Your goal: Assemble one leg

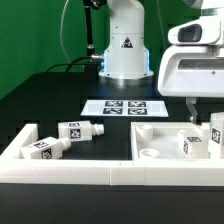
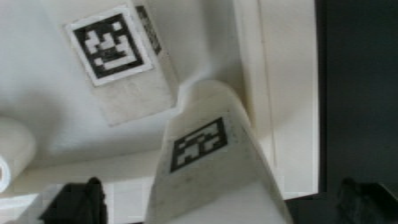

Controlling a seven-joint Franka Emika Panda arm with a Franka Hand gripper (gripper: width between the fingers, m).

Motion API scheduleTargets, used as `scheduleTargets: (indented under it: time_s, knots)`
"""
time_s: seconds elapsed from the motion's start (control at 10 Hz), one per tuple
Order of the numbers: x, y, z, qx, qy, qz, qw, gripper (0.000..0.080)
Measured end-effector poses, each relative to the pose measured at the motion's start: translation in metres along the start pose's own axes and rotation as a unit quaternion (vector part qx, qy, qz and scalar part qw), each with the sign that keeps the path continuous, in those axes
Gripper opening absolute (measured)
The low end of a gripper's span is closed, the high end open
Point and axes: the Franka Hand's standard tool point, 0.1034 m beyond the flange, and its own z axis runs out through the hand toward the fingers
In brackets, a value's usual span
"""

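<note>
Four legs (image 1: pixel 77 130), one white panel (image 1: pixel 160 145), one marker board (image 1: pixel 122 107).

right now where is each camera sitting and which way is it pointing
exterior view: low at the table edge, looking across the white panel and marker board toward the arm's base; the pincer hangs over the panel at that view's right.
wrist view: on the wrist, looking down past the dark fingertips at two tagged legs close up on the panel.
shared: the panel and the tagged legs standing on it under the pincer.
</note>
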Motion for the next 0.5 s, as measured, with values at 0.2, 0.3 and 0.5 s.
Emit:
scheduleTargets:
  time_s: [0.2,0.3,0.5]
  knots:
    - [0.0011,0.0056,0.0011,-0.004,0.000,-0.076,0.997,0.0649]
    - [0.0013,0.0075,0.0014,-0.004,0.000,-0.091,0.996,0.0649]
    - [0.0013,0.0073,0.0014,-0.004,0.000,-0.083,0.997,0.0391]
